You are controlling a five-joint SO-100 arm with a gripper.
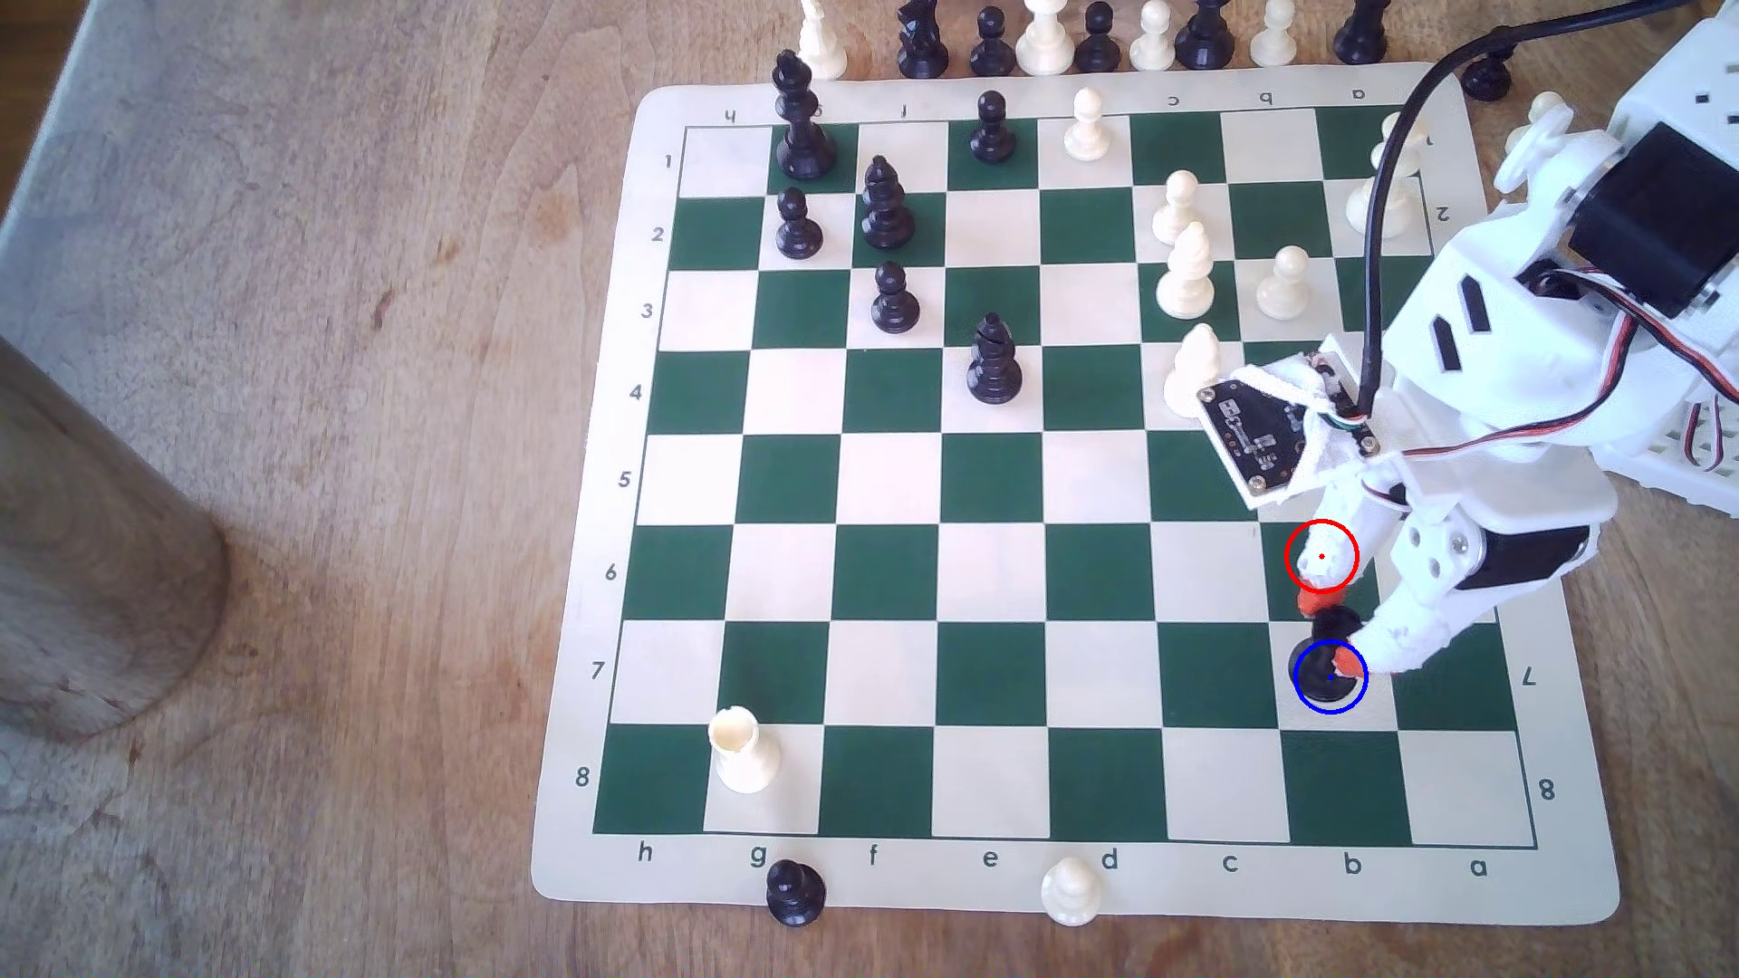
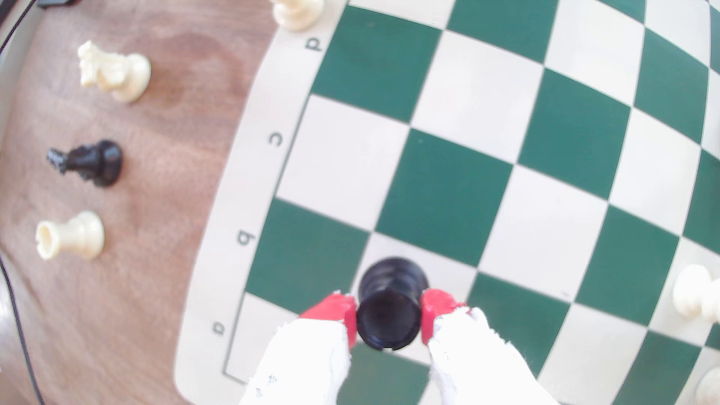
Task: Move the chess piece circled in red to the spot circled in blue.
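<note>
The chess piece circled in red, a short black rook (image 1: pixel 1322 649) with a notched top, stands upright in my gripper (image 1: pixel 1332 632), which is shut on it. In the wrist view the red pads (image 2: pixel 339 311) press both sides of the rook (image 2: pixel 389 315). Its base lies inside the blue circle on the spot circled in blue, a cream square (image 1: pixel 1376 710) near the exterior view's lower right corner. Whether the base touches the board I cannot tell. The red circle marks the green square just behind, and it lies over one white finger (image 1: pixel 1317 564).
White pieces (image 1: pixel 1193 369) stand close behind the arm, and a black cable (image 1: pixel 1379 235) hangs over them. A white rook (image 1: pixel 743 752) stands on g8. A black pawn (image 1: pixel 795 891) and a white pawn (image 1: pixel 1071 889) sit on the mat's front border. Loose pieces (image 2: pixel 70 235) lie on the wood.
</note>
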